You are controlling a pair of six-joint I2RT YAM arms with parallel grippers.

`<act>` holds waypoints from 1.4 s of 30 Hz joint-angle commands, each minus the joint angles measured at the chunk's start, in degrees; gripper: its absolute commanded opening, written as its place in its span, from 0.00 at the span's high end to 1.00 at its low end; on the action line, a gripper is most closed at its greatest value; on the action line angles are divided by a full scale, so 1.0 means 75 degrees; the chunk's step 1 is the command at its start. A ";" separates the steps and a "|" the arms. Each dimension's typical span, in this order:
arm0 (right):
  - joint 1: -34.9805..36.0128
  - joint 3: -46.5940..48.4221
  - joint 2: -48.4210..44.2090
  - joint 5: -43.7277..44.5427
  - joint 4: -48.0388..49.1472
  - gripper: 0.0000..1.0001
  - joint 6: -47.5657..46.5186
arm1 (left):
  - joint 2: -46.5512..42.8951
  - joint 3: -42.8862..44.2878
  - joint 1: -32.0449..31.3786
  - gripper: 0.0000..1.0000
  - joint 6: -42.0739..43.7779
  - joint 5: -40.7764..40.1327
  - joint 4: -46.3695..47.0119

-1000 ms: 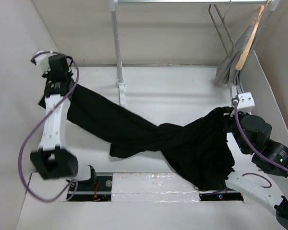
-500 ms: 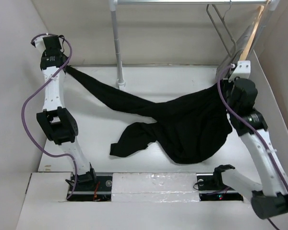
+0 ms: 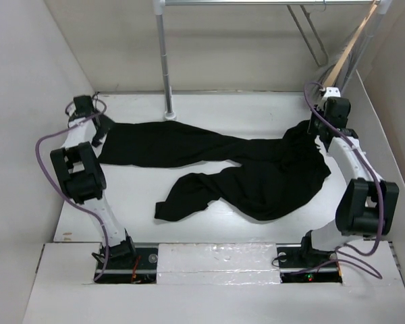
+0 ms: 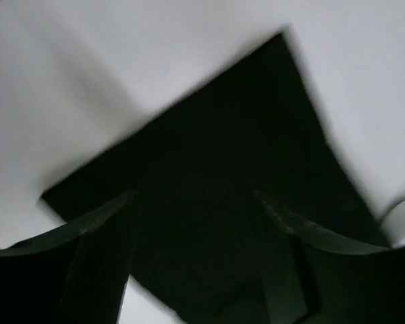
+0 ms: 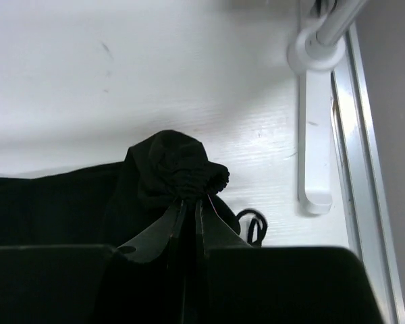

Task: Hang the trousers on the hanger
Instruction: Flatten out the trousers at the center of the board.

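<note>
The black trousers (image 3: 256, 169) lie spread across the white table, one leg stretched left and the other folded toward the front. My left gripper (image 3: 100, 133) hovers over the end of the stretched leg, fingers wide apart. In the left wrist view the flat leg end (image 4: 223, 135) lies beneath the open gripper (image 4: 192, 206). My right gripper (image 3: 318, 128) is shut on the bunched waistband (image 5: 179, 169), which sticks out past its fingertips (image 5: 204, 209). The thin wire hanger (image 3: 309, 30) hangs from the rail at the upper right, above and apart from the right arm.
A pale wooden hanger (image 3: 351, 46) hangs beside the wire one. The rack's upright pole (image 3: 163, 61) stands at the back centre on its foot (image 3: 169, 113). Another rack foot (image 5: 314, 135) lies just right of the right gripper. White walls close in both sides.
Both arms have come down toward the table and the trousers have gone from hanging stretched to lying flat. The left gripper has opened and let go of the leg end.
</note>
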 commanded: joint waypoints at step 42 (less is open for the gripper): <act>0.2544 0.0898 -0.6209 0.1224 -0.4663 0.93 -0.0463 | -0.6609 -0.1784 -0.0022 1.00 -0.2000 -0.0275 0.0404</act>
